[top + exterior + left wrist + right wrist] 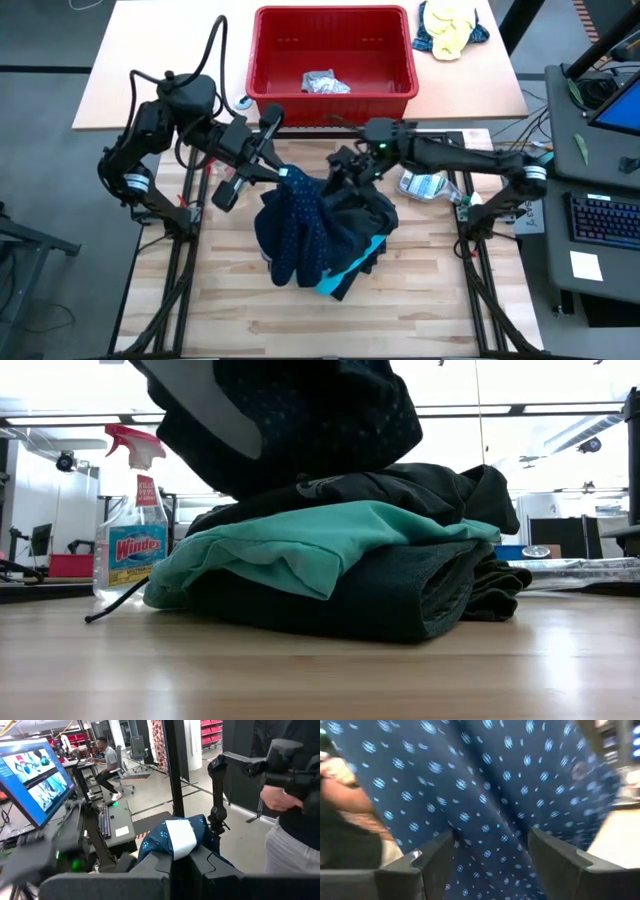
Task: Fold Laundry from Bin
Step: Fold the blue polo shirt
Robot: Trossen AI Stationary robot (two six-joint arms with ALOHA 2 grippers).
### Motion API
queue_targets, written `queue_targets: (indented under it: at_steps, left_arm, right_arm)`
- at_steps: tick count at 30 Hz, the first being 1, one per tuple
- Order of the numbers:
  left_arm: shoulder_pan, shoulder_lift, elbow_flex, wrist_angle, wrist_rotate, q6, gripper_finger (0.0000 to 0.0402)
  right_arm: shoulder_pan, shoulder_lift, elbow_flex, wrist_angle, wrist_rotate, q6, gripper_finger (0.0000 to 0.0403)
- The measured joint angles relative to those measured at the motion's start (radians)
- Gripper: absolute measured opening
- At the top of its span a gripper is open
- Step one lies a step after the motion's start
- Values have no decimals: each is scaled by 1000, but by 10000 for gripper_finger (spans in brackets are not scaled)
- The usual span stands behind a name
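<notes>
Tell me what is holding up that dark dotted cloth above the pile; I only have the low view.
Observer: The left gripper is shut on the navy dotted garment, pinching it near its white label.
Operator: Report the right gripper.
Observer: The right gripper is open, jaws apart, close up against the same dotted cloth.
Operator: Check the bin.
Observer: The red bin holds one light grey garment.

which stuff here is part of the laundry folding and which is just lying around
Job: navy dotted garment pinched in left gripper; right gripper open at it; turquoise garment; dark grey garment; red bin.

Lying about: spray bottle; yellow-and-blue bundle.
</notes>
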Motion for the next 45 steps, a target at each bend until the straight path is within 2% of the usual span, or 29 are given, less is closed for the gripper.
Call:
queue_targets:
  at_steps: [7,11,13,18,23,26,28,33,36,41,45]
  left_arm:
    - [6,-1,0,0,-11,8,0]
    - [8,-1,0,23,-199,10,0]
    - [11,-1,0,26,-243,11,0]
    - [20,-1,0,28,-252,12,0]
    - [20,-1,1,30,-251,29,0]
    - [20,0,1,30,-251,29,0]
    - [20,-1,1,28,-251,29,0]
    - [20,-20,1,-22,-251,27,0]
    - [20,-43,2,-73,-250,14,0]
    - [20,-78,2,-185,-256,0,0]
    - [20,-100,2,-289,-376,-3,0]
  right_arm:
    - [29,-139,0,-188,220,-84,254]
    - [57,-171,0,-277,312,-93,269]
    - [70,-174,0,-305,352,-94,276]
    - [75,-165,0,-319,371,-88,288]
    - [74,-120,0,-328,459,-133,280]
    - [73,-73,0,-308,464,-219,250]
    - [73,-50,0,-308,464,-245,209]
    - [74,-74,19,-309,468,-273,41]
    - [74,-128,71,-312,470,-287,16]
    - [68,-196,208,-434,533,-304,9]
    - [77,-206,337,-580,637,-323,9]
